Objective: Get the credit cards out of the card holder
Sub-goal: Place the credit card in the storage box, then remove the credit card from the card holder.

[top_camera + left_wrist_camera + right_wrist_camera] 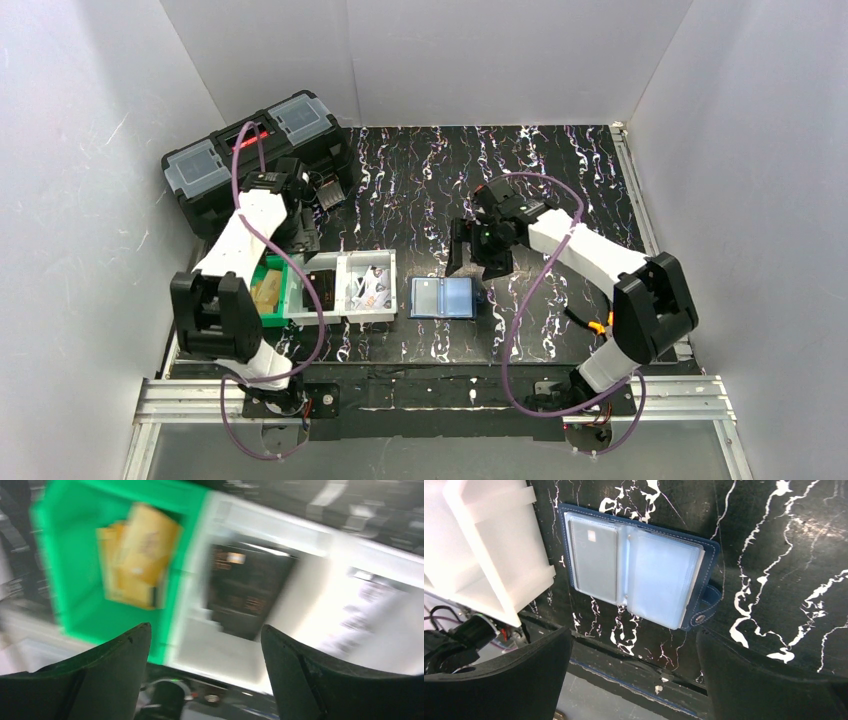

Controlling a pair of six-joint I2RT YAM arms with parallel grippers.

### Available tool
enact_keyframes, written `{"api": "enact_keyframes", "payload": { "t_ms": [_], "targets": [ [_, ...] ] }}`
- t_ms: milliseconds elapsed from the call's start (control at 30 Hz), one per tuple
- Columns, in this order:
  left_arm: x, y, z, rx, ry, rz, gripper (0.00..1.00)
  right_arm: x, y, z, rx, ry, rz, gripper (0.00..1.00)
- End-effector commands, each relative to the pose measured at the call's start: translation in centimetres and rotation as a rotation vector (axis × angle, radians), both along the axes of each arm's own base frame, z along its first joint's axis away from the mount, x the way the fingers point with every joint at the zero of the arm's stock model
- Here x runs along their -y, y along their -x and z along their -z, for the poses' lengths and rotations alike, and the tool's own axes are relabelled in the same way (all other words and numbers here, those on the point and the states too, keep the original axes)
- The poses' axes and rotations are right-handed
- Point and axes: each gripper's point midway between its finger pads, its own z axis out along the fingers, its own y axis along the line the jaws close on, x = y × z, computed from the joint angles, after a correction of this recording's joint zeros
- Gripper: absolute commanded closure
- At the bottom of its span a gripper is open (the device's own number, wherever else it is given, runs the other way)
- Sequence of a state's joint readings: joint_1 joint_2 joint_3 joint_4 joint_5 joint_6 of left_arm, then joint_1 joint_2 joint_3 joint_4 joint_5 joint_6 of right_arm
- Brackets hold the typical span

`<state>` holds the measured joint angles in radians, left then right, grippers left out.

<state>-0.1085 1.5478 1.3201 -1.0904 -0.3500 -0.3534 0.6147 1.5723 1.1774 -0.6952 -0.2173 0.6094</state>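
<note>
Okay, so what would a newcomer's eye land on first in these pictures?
The bright green bin at the left end of the white tray, with orange-yellow items piled in it. Next, the navy card holder, lying spread open on the black marbled table just right of the tray, pale pockets up. The left end effector hangs open over the bin and tray, the right end effector open above the holder.

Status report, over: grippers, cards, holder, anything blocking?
Left gripper open, empty, over green bin holding yellowish items. Right gripper open, empty, facing the card holder, spread flat on the table. Credit cards still in its pockets. Nothing lying on it.
</note>
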Motion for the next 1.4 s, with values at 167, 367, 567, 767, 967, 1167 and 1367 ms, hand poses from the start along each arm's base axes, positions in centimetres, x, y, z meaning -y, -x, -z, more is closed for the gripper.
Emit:
{"api": "enact_keyframes", "payload": {
  "t_ms": [167,367,567,767,967,1167,1367],
  "targets": [
    [17.7,-0.7,-3.0,0.156,0.680,0.251,0.20,-3.1,0.0,1.1,0.022,0.128,0.042,0.02],
    [21.2,-0.8,-2.9,0.144,0.764,0.218,0.23,-5.2,0.6,2.4,0.023,0.166,-0.001,0.16],
    [17.8,-1.4,-3.3,0.218,0.643,0.101,0.22,-6.3,0.8,3.8,0.024,0.227,-0.043,0.21],
    [16.4,-1.5,-4.0,0.254,0.635,0.064,0.22,-7.0,1.0,4.8,0.010,0.265,-0.072,0.24],
    [16.8,-1.3,-4.0,0.248,0.663,0.068,0.23,-7.6,1.1,6.1,-0.014,0.312,-0.113,0.24],
    [17.0,-1.4,-4.2,0.251,0.670,0.075,0.23,-6.4,1.0,7.5,-0.034,0.419,-0.143,0.25],
    [17.1,-1.5,-4.3,0.247,0.674,0.073,0.24,-4.7,0.6,8.6,-0.025,0.517,-0.184,0.41]
  ]
}}
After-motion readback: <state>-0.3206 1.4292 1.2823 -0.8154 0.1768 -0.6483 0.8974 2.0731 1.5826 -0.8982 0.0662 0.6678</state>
